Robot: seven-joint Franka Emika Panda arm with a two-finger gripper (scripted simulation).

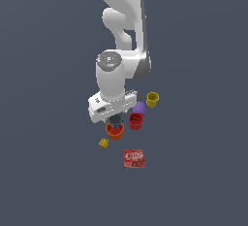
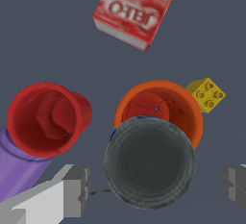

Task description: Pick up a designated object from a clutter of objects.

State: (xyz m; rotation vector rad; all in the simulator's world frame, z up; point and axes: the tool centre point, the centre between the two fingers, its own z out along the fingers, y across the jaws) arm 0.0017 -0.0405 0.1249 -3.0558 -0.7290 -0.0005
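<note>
**Hovering over the can, fingers spread**

Viewing from the wrist, we see the dark can point(image 2: 150, 163) centred between the tool's point(image 2: 156, 184) two grey fingers point(image 2: 77, 189), which stand apart on either side with a gap to the can wall on both; nothing is clamped. We cannot tell whether the can rests on the table point(image 2: 48, 35) or is raised. A thin blue band shows at the can's upper rim. Just behind it, overlapping in view, sits the orange cup point(image 2: 161, 103), with the small yellow block point(image 2: 207, 94) at its side. The red cup point(image 2: 45, 119) stands upright next to the purple cup point(image 2: 19, 165). The red packet point(image 2: 132, 12) lies apart. In the exterior view, the yellow cup point(image 1: 152, 99) stands beyond the purple one, and the arm hides most of the can.
</note>
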